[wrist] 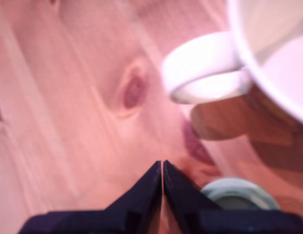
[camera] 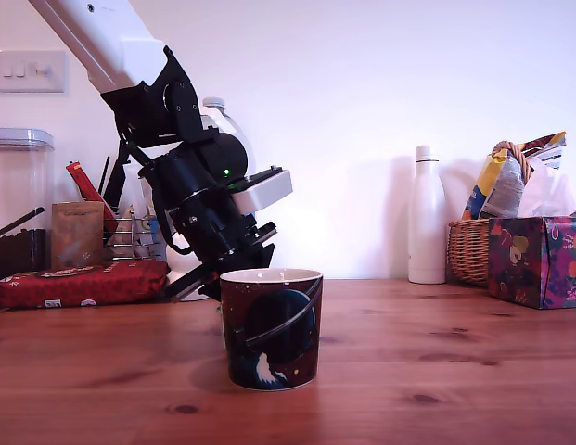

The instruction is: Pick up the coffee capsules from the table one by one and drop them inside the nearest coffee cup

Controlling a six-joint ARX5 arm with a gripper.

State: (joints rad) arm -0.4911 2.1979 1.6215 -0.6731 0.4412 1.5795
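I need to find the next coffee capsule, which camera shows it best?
The wrist view: the sage-green coffee capsule sits on the table beside the gripper, partly cut off. The exterior view shows no capsule; the coffee cup and arm block that area.

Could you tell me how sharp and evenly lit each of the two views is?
Exterior view: sharp and evenly lit, with the coffee cup casting a soft shadow on the table. Wrist view: blurred throughout with a pinkish cast; the cup's cream interior is washed out by glare, and the shut gripper and a capsule beside it look soft.
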